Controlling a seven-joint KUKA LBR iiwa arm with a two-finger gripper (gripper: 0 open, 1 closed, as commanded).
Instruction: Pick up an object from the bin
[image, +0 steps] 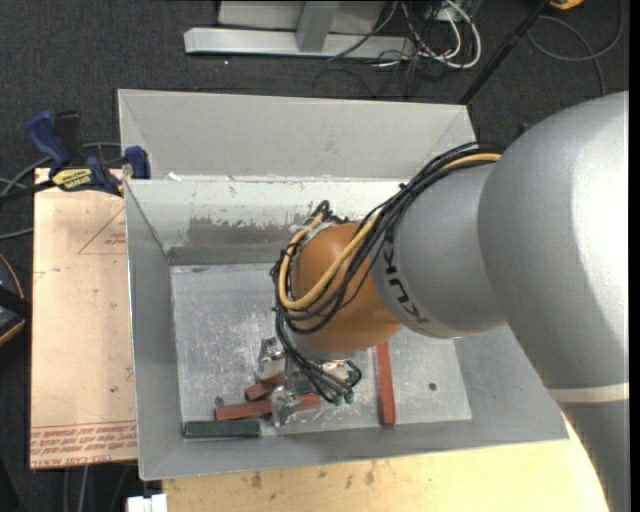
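The gripper (290, 388) is low in the grey metal bin (150, 330), at the lower centre of the frame. It sits on a small heap of flat reddish-brown rectangular bars (243, 411). The wrist hides it, so I cannot tell whether it is spread or pinching anything. A dark green flat bar (220, 430) lies just left of and below the heap, and a long red strip (385, 386) lies to the right. The brown bars look stiff, light and smooth. They are probably best taken across the narrow width at mid-length, since lying flat on the metal they may slide.
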